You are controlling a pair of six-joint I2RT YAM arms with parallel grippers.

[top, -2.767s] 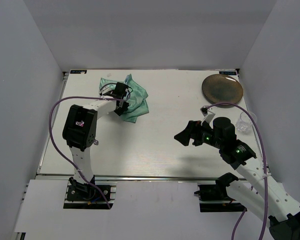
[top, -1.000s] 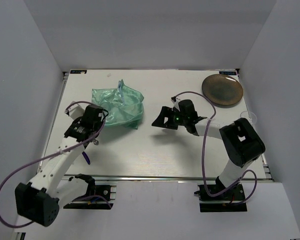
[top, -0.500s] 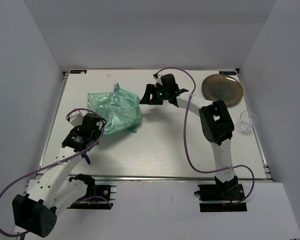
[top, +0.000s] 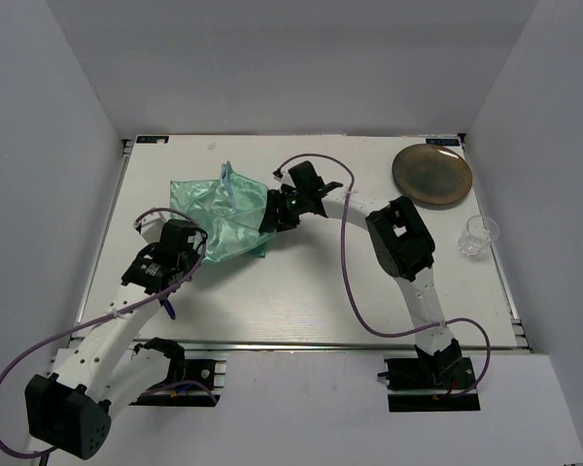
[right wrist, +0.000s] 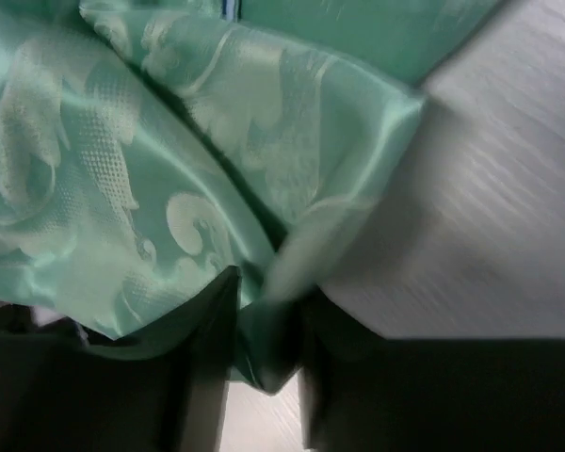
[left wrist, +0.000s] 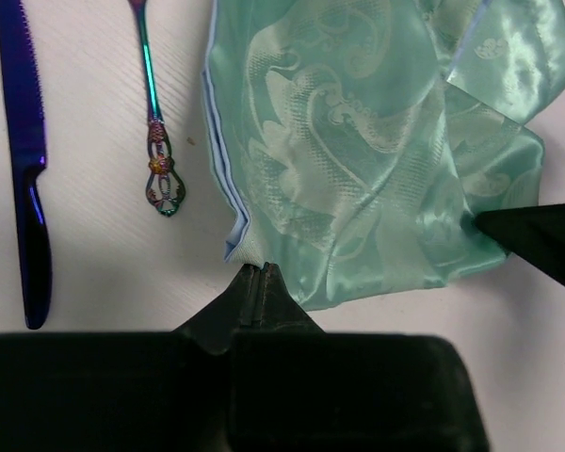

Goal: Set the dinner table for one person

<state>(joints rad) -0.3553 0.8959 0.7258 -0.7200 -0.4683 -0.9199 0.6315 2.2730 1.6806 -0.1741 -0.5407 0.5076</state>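
**Cloth grip half made; a slip was the risk**

Top view: the green cloth (top: 223, 214) lay crumpled on the left half of the dinner table (top: 311, 291), between both arms.

Left wrist: the left gripper (left wrist: 255, 280) was pressed together on the cloth's near corner.

Right wrist: the right gripper (right wrist: 260, 322) stood apart astride a fold. A shallow bite there could slip once the cloth was spread.

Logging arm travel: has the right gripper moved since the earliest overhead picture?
Yes. The right gripper has swung left, away from the round brown plate, to the right edge of the shiny green patterned cloth.
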